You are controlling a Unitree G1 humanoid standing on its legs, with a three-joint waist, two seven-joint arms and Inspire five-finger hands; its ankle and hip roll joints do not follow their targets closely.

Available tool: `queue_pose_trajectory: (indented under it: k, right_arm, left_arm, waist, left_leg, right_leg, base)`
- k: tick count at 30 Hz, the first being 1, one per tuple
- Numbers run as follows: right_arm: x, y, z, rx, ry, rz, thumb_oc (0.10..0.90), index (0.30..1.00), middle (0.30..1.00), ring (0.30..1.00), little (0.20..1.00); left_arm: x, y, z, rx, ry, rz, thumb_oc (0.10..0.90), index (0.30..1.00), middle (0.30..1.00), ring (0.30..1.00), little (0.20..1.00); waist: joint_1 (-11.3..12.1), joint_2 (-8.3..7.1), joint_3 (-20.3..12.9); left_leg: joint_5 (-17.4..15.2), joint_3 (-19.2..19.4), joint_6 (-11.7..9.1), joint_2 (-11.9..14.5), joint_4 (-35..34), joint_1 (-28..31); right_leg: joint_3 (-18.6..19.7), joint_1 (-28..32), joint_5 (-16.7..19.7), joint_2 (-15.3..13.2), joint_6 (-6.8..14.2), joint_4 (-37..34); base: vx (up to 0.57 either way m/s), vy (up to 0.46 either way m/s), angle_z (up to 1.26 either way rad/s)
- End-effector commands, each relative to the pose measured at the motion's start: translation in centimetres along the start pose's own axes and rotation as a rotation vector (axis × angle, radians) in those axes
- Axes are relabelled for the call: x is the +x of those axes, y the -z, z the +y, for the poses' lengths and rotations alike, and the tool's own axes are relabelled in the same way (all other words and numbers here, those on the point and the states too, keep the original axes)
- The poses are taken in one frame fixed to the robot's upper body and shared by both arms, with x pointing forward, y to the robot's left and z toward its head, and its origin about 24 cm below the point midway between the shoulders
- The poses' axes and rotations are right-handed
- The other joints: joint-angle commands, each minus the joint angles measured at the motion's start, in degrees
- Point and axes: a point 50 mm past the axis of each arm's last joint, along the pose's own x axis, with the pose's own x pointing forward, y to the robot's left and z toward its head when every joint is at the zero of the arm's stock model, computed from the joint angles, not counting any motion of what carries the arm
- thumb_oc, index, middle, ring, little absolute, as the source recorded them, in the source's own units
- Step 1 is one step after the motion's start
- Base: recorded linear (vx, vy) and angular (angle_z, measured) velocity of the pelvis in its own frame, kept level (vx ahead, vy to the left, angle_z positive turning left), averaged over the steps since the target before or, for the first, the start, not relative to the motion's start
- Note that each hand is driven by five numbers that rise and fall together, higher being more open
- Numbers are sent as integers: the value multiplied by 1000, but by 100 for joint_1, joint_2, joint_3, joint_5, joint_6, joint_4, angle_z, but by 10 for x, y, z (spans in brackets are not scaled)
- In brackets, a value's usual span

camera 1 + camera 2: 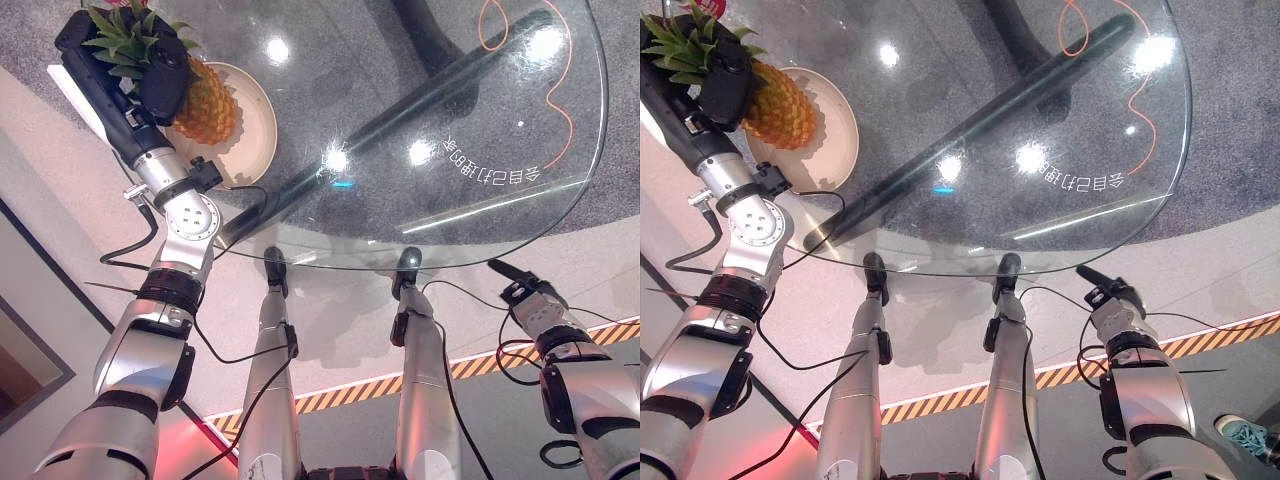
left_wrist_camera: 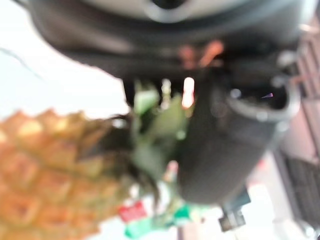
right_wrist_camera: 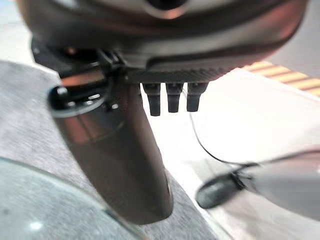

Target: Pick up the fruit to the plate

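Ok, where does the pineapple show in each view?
Left eye view: pineapple at upper left, over the plate, the left hand curled round its crown.
Right eye view: upper left, over the same plate.
Left wrist view: its orange body beside the hand.
Right wrist view: not in it.
Shared landmark: the plate.

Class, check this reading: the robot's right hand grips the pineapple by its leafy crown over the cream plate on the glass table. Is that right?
Not quite. It is the left hand that grips the pineapple by its crown, as the left eye view shows. The rest stands: the fruit is over the cream plate on the glass table. The right hand hangs below the table's edge.
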Motion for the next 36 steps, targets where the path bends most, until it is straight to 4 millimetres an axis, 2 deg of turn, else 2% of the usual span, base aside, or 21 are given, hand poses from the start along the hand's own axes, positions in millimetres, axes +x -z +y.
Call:
queue_pose_trajectory:
  k: [1, 15, 17, 18, 21, 24, 28, 36]
  right_arm:
    - [3, 7, -40, -46, 98, 32, 800, 900, 900, 900, 900]
    - [3, 2, -43, -51, 113, 24, 800, 900, 900, 900, 900]
    - [3, 0, -41, -49, 111, 19, 800, 900, 900, 900, 900]
    - [3, 1, -41, -49, 113, 18, 800, 900, 900, 900, 900]
    - [3, 1, -40, -50, 118, 17, 800, 900, 900, 900, 900]
    - [2, -1, -39, -48, 117, 13, 800, 900, 900, 900, 900]
    - [2, -2, -39, -50, 120, 9, 800, 900, 900, 900, 900]
    - [2, -2, -41, -50, 124, 1, 800, 900, 900, 900, 900]
  left_arm:
    - [45, -50, -3, -73, -23, -251, 100, 300, 300, 300, 200]
    - [48, -48, 0, -69, -9, -226, 100, 300, 300, 300, 200]
    - [48, -49, 0, -70, -9, -227, 180, 368, 368, 368, 280]
    - [48, -48, 0, -69, -8, -224, 322, 491, 491, 491, 422]
    - [47, -47, 1, -71, -11, -219, 427, 580, 580, 580, 527]
    - [47, -47, 1, -73, -10, -220, 495, 639, 639, 639, 595]
    - [45, -46, 1, -76, -7, -220, 525, 665, 665, 665, 625]
    - [45, -48, 1, -94, -1, -227, 495, 639, 639, 639, 595]
  waist:
    - [220, -297, -137]
    - [205, -305, -137]
    - [197, -302, -137]
    - [201, -298, -137]
    - [207, -291, -137]
    - [206, -293, -137]
    - [216, -291, -137]
    - [233, -297, -137]
  left_leg:
    - [-641, 79, 108, -120, 566, -76]
    - [-652, 62, 106, -135, 603, -80]
    - [-594, 62, 113, -147, 596, -137]
    - [-601, 61, 111, -148, 593, -122]
    - [-649, 67, 105, -139, 599, -84]
    - [-603, 66, 111, -150, 585, -117]
    - [-650, 60, 105, -141, 614, -112]
    - [-668, 51, 111, -139, 656, -139]
  right_leg:
    - [-229, 225, 202, 363, -160, -522]
    - [-208, 224, 209, 379, -156, -504]
    - [-205, 177, 260, 371, -163, -523]
    - [-203, 192, 253, 373, -163, -523]
    - [-205, 226, 208, 370, -157, -514]
    - [-209, 204, 254, 361, -158, -539]
    - [-209, 214, 204, 366, -155, -511]
    - [-215, 198, 189, 357, -156, -476]
  base:
    - [0, 0, 0]
    - [0, 0, 0]
    - [0, 0, 0]
    - [0, 0, 0]
    - [0, 0, 0]
    - [0, 0, 0]
    - [0, 0, 0]
    - [0, 0, 0]
